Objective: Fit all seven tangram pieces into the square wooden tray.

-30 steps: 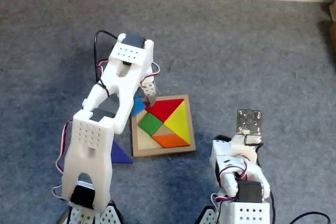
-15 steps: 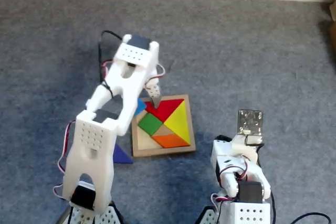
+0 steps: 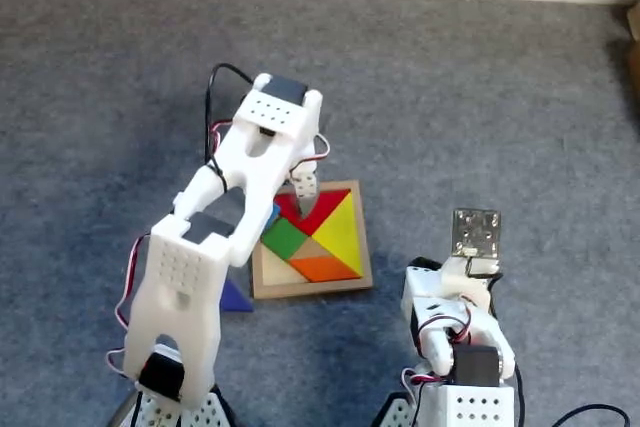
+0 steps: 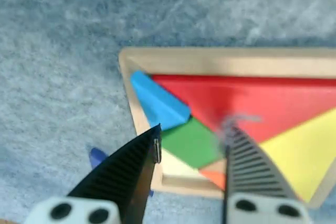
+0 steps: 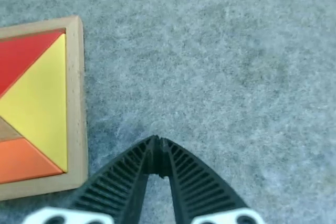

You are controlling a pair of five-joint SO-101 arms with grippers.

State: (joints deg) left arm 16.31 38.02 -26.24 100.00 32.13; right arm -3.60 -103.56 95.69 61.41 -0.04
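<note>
The square wooden tray (image 3: 361, 247) lies mid-table holding a red triangle (image 3: 316, 209), yellow triangle (image 3: 342, 232), green square (image 3: 285, 237) and orange piece (image 3: 322, 268). A light blue piece (image 4: 157, 103) rests tilted at the tray's (image 4: 210, 59) far-left corner, beside the red triangle (image 4: 252, 98) and green square (image 4: 191, 142). My left gripper (image 4: 194, 137) hovers open just above these pieces, holding nothing; from above the left gripper (image 3: 302, 187) sits over the tray's far edge. A dark blue triangle (image 3: 236, 297) lies on the carpet left of the tray. My right gripper (image 5: 157, 145) is shut over bare carpet, right of the tray (image 5: 79, 103).
Grey carpet (image 3: 480, 97) covers the whole table, with open room behind and to the right of the tray. The left arm's white links (image 3: 190, 267) pass over the tray's left side. The right arm's base (image 3: 455, 347) sits near the front edge.
My left arm has swung to the right, carrying its gripper from the tray's far-left corner to over the red triangle. The right arm has not moved.
</note>
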